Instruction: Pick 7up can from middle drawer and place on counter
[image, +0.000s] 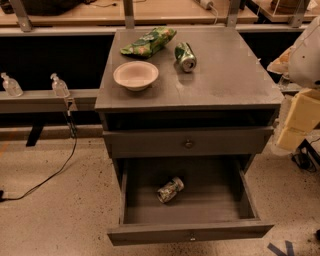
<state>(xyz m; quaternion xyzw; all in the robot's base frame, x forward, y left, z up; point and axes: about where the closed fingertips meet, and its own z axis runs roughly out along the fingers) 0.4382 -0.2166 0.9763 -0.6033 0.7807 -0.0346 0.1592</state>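
The 7up can (170, 190), pale silver with green print, lies on its side on the floor of the open middle drawer (190, 233), slightly left of its centre. The drawer is pulled well out below the cabinet's closed, taller-fronted drawer (188, 144). The counter (225, 80) is the grey cabinet top above. My gripper (296, 125) hangs at the right edge of the view, beside the cabinet's right side, higher than the counter. It is far from the can and holds nothing that I can see.
On the counter are a darker green can (186, 56) on its side, a green snack bag (148, 41) and a pale bowl (135, 75). A tan bench (70, 15) runs behind. Two small bottles (59, 86) stand on a ledge at left; a cable (55, 172) crosses the floor.
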